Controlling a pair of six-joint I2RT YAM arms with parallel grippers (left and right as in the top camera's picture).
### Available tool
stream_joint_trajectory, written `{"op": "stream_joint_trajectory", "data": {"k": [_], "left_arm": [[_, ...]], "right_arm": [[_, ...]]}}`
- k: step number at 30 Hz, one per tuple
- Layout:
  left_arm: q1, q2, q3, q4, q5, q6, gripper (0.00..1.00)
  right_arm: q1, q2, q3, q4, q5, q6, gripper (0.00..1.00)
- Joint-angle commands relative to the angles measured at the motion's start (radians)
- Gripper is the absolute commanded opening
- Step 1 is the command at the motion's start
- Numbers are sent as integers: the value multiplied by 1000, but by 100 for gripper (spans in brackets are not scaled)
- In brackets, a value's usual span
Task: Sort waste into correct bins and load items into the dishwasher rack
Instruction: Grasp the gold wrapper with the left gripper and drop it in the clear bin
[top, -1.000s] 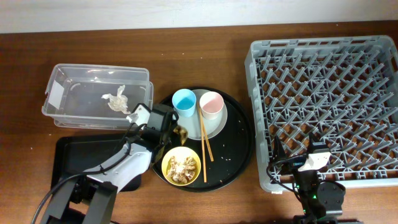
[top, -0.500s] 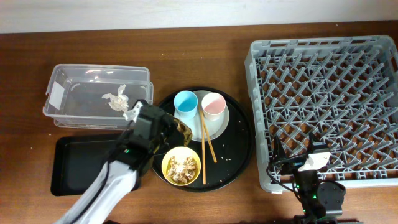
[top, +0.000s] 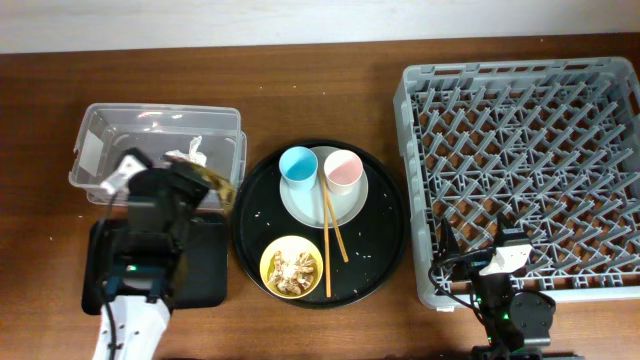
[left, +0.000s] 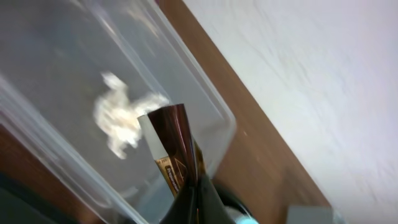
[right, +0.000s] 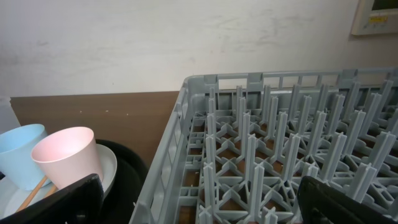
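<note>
Left wrist view: the gold-brown wrapper (left: 176, 144) sticks up from the left gripper (left: 198, 200), whose jaws are pinched together on its lower end, above the clear tub (left: 56, 56) where the crumpled white tissue (left: 118, 118) lies. Overhead, the wrapper hangs over the tub's near right corner, beside the round black tray (top: 385, 240) carrying the yellow bowl (top: 292, 268), blue cup (top: 297, 165), pink cup (top: 341, 168), plate (top: 352, 200) and chopsticks (top: 331, 228). The right gripper (right: 199, 202) sits with fingers spread wide at the dishwasher rack (right: 267, 155), holding nothing.
</note>
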Motion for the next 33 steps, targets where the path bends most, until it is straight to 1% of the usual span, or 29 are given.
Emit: {"op": "stream_joint_trajectory", "data": {"k": [1,4,11,16,18,20,27,30,33], "left_arm": [[124,0,25,-15,29,88,1],[170,42,25,-16,29,88,1],[174,202,25,-7,21,88,1],[174,242,25,24,21,87,1],[174,243,25,36,-11,87,1],[174,243,25,73,-56,88,1],[174,249,25,181,-61,87,1],[174,294,25,260,-61,87,1],[174,370,25,378,-61,87,1]], "right_arm": [[5,-5,-5,-5,-2,5,98],[5,-5,-5,-5,-2,5,98],[5,-5,-5,-5,-2,5,98],[5,-5,-5,-6,-2,5,98],[5,-5,-5,-5,-2,5,98],[5,-5,-5,-6,-2,5,98],[5,-5,-5,-5,-2,5,98],[5,-5,-5,-5,-2,5,98],[5,-5,-5,-6,-2,5,98]]}}
